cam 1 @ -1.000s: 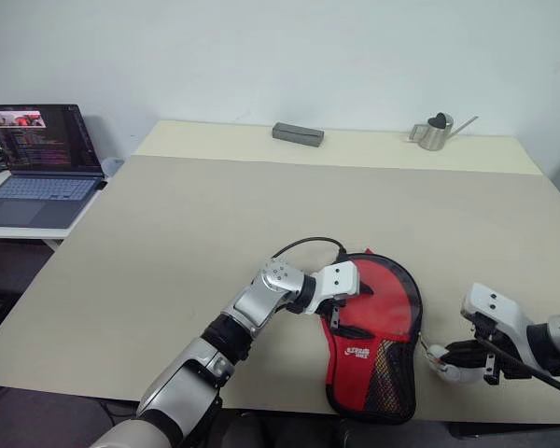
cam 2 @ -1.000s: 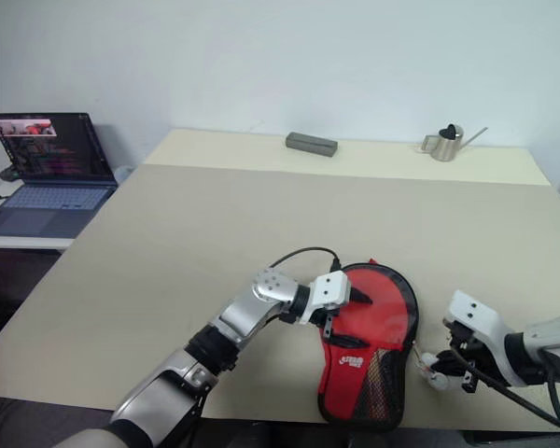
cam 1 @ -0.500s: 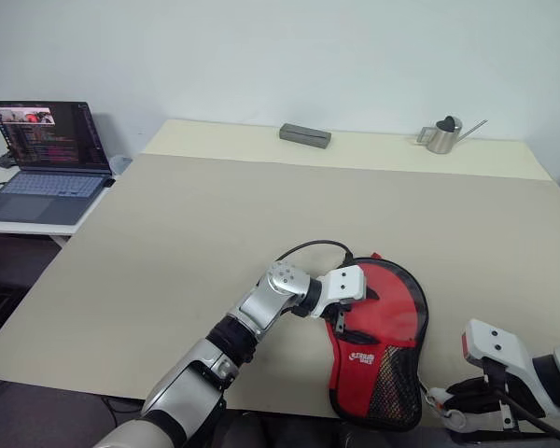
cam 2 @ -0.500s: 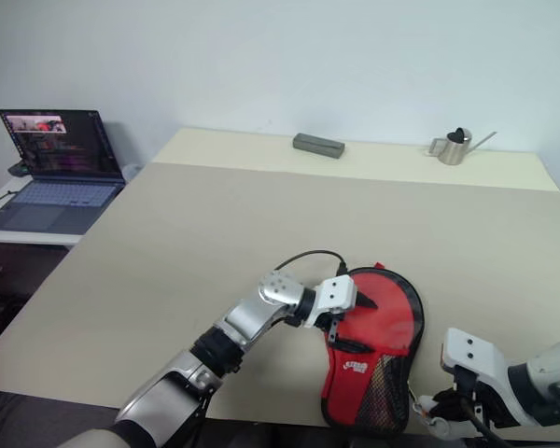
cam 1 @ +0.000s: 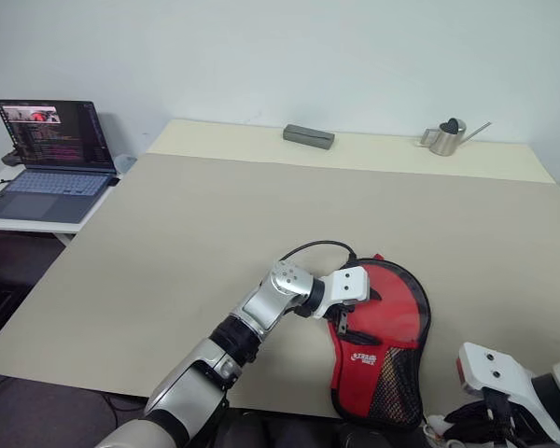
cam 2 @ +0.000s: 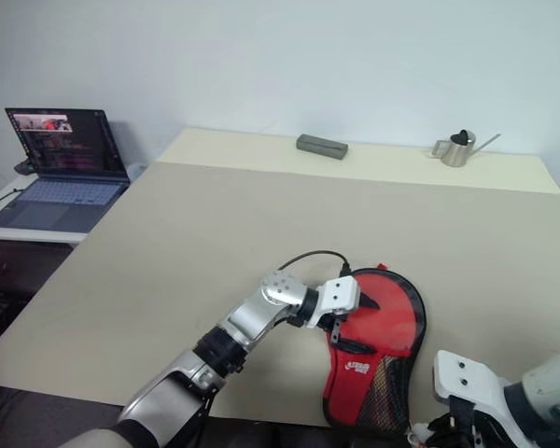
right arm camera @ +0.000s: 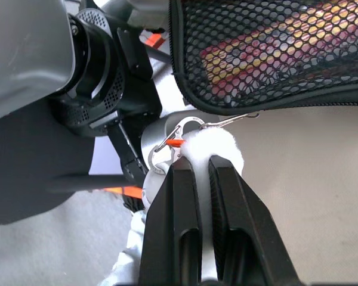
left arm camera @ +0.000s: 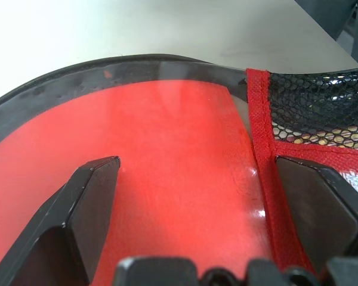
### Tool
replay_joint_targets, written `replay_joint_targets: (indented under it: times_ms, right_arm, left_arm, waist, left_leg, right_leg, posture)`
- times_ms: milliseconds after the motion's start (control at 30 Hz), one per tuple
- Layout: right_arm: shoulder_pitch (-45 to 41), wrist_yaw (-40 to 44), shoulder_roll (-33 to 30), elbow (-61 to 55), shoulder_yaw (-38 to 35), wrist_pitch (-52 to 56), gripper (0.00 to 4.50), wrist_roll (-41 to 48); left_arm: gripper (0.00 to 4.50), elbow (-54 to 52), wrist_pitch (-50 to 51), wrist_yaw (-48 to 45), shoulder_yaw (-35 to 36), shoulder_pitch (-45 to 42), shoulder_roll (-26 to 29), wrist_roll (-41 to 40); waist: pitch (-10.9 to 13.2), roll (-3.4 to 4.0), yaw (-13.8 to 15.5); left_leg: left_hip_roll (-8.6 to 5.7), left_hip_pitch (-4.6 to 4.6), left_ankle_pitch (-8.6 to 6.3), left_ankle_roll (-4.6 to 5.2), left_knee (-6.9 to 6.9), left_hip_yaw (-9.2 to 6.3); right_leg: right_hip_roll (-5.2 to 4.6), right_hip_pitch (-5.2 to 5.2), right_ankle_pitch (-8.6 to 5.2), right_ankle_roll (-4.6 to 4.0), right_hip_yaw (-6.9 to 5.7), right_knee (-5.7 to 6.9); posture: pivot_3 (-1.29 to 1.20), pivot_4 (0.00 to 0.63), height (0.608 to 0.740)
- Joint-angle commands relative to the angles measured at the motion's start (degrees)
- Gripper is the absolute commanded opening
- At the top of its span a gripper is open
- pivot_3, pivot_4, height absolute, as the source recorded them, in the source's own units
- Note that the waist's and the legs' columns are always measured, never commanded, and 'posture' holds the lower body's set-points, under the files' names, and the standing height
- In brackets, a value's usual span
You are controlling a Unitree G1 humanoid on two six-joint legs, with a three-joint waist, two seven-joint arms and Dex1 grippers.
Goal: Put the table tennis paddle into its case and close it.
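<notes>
The case (cam 1: 392, 313) lies red side up at the table's front edge, with its black mesh pocket (cam 1: 385, 387) nearest me. My left gripper (cam 1: 355, 310) is open, and one finger is over the case's round glossy red part, the other over the red fabric of the pocket section. At the case's near end, below the table edge, my right gripper (right arm camera: 200, 164) is shut on the white pom-pom charm (right arm camera: 212, 143), which hangs from a metal clip. Through the mesh (right arm camera: 274, 42) I see red and light stripes, apparently the handle of the table tennis paddle; the rest of it is hidden inside.
A laptop (cam 1: 47, 154) stands open on a side table at the left. A grey block (cam 1: 308, 136) and a small metal watering can (cam 1: 445, 136) sit at the table's far edge. The case's handle end reaches the table's front edge (cam 1: 289, 406).
My right gripper has drawn back and down past the table's front edge, taking the pom-pom along the case's side. The left gripper has stayed on the case. The camera has shifted slightly.
</notes>
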Motion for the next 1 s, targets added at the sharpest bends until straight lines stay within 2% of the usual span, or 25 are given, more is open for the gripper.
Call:
replay_joint_targets:
  times_ms: [33, 433, 567, 633, 767, 933, 1000]
  right_arm:
    - [1.6, 3.7, -1.1, -3.4, -0.3, -1.3, 0.05, 1.6]
    - [6.8, 4.1, -3.4, -6.9, 3.1, -7.4, 0.05, -3.6]
    - [7.2, 4.1, -3.7, -7.3, 4.3, -9.4, 0.05, -4.9]
    - [6.0, 1.5, -3.2, -7.2, 6.4, -11.0, 0.05, -7.3]
    - [5.6, 2.3, -2.9, -6.9, 6.2, -11.5, 0.05, -6.7]
    - [6.1, 5.6, -2.2, -6.1, 2.4, -12.2, 1.35, -5.1]
    - [5.9, 8.2, -1.6, -5.5, -0.2, -12.9, 1.35, -3.7]
  left_arm:
    - [4.5, 3.8, 1.2, -1.2, -5.5, 2.1, 0.2, 4.9]
    - [4.5, 4.3, 1.2, -0.8, -5.2, 1.9, -0.3, 5.3]
    - [4.5, 4.8, 1.0, -0.5, -5.1, 1.6, -0.4, 5.5]
    - [4.5, 5.0, 0.9, -0.5, -5.1, 1.6, -0.5, 5.5]
    - [4.5, 5.3, 0.7, -0.4, -5.1, 1.4, -0.7, 5.4]
    - [4.5, 5.7, 0.5, -0.3, -5.0, 1.2, -0.9, 5.4]
    - [4.5, 5.8, 0.4, -0.2, -5.0, 1.2, -0.9, 5.4]
  waist:
    - [0.0, 0.01, 0.0]
    - [0.0, 0.03, 0.6]
    - [-0.1, 0.02, 0.9]
    - [-0.1, 0.0, 1.0]
    - [-0.2, -0.01, 1.0]
    - [-0.4, -0.05, 1.0]
    - [-0.5, -0.12, 0.9]
  left_leg:
    - [-0.01, -0.01, 0.0, 0.0, 0.0, -0.01]
    - [-0.06, -0.05, 0.0, 0.0, 0.04, -0.11]
    - [-0.07, -0.05, 0.0, 0.0, 0.04, -0.12]
    - [-0.07, -0.05, 0.0, 0.0, 0.05, -0.13]
    - [-0.07, -0.04, 0.0, 0.0, 0.07, -0.13]
    - [-0.07, -0.03, 0.0, 0.0, 0.09, -0.14]
    - [-0.06, -0.01, 0.0, 0.0, 0.11, -0.13]
  right_leg:
    - [-0.01, 0.02, 0.0, -0.02, -0.07, -0.01]
    - [-0.06, 0.09, -0.03, -0.06, -0.27, -0.01]
    - [-0.06, 0.09, -0.02, -0.06, -0.28, -0.01]
    - [-0.06, 0.1, -0.03, -0.06, -0.29, -0.01]
    - [-0.07, 0.11, -0.03, -0.05, -0.29, 0.0]
    - [-0.06, 0.12, -0.02, -0.06, -0.3, 0.02]
    - [-0.06, 0.13, -0.02, -0.06, -0.29, 0.05]
  posture:
    - [0.0, 0.15, 0.74]
    - [0.0, 0.15, 0.74]
    - [0.0, 0.15, 0.74]
    - [0.0, 0.15, 0.74]
    - [0.0, 0.15, 0.74]
    - [0.0, 0.15, 0.74]
    - [0.0, 0.15, 0.74]
